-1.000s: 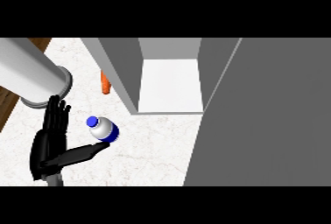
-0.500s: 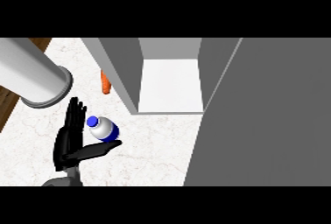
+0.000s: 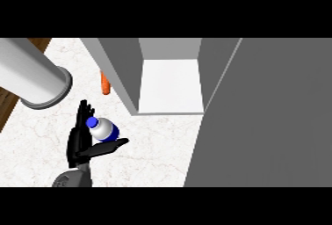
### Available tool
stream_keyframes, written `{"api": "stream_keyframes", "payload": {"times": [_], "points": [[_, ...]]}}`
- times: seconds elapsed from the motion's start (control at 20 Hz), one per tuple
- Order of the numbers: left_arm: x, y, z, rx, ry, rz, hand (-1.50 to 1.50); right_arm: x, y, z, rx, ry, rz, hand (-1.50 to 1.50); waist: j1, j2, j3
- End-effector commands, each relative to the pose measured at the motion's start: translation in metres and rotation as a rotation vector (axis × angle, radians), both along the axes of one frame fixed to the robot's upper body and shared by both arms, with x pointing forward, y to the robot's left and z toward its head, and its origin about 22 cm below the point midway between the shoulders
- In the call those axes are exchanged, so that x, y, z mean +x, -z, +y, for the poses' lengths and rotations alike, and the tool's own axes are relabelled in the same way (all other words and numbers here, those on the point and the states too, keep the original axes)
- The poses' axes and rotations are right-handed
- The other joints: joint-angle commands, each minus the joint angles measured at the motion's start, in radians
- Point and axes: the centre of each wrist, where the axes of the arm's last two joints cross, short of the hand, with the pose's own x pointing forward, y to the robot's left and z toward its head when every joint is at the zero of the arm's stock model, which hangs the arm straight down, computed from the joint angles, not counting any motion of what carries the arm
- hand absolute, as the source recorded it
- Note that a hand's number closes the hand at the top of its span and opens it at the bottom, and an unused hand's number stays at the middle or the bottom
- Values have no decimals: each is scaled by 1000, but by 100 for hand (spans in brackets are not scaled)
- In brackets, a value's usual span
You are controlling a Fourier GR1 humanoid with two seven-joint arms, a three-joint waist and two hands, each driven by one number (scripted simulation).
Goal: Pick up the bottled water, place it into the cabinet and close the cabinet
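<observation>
One bottled water (image 3: 102,130) is seen on the white marble counter (image 3: 156,145). It has a blue cap and a blue band, and it is seen from above. One black hand (image 3: 83,141) is seen, at the lower left of the head view, so it is the left hand. Its fingers are held straight along the left side of the bottle, and its thumb (image 3: 107,146) is stretched out under the bottle on the near side. The hand is opened out and is not wrapped round the bottle. Whether the bottle is touched cannot be told for sure. The right hand is not seen at all.

One grey cabinet (image 3: 170,83) is seen past the bottle, with its white inside shown. One big grey door (image 3: 272,114) is swung open at the right. One orange thing (image 3: 105,83) is laid on the counter just beside the cabinet's left wall. One thick grey tube (image 3: 32,78) is seen at the upper left.
</observation>
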Motion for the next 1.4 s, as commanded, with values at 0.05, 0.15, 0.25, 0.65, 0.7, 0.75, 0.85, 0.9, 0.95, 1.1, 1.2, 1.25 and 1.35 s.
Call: {"api": "stream_keyframes", "payload": {"times": [0.05,0.15,0.25,0.65,0.7,0.75,0.85,0.9,0.95,1.1,1.2,1.25,1.35], "points": [[-8,28,6,21,-30,5,-150,-23,-15,-13,-48,24,-72,-150,-1,0,0],[16,26,-18,21,-45,-4,-150,-22,-21,-11,-28,25,-82,-150,-9,1,-1],[-16,43,-6,-8,-24,-3,-150,-14,-25,-11,-21,46,-77,-150,6,1,0],[-10,57,2,-37,-23,-16,-150,-5,-18,-14,-33,47,-89,-150,7,2,1],[-21,61,3,-48,-34,-25,-150,-19,-26,-6,-21,47,-77,-150,6,-1,0],[-14,60,10,-54,-27,-27,-150,-15,-28,-18,-26,56,-69,-150,5,1,0],[-8,67,3,-76,-17,-30,-150,-9,-13,3,-29,10,-56,-150,5,1,0],[-18,75,-3,-74,-22,-50,-150,-17,-20,-4,-22,44,-52,-150,1,1,0],[-11,77,-8,-83,-22,-43,-150,-7,-15,-2,-33,39,-64,-150,1,2,0],[-9,64,-11,-138,20,-79,-150,-19,-13,-13,-40,39,-58,-150,4,-2,1],[5,68,9,-149,-27,-94,150,-13,-8,4,-25,36,-62,-150,-1,2,0],[-16,78,13,-150,6,-91,150,-14,-15,-8,-40,41,-64,-150,3,1,0],[9,67,-4,-173,1,-99,150,-5,-18,-7,-16,37,-77,-150,5,2,0]]}}
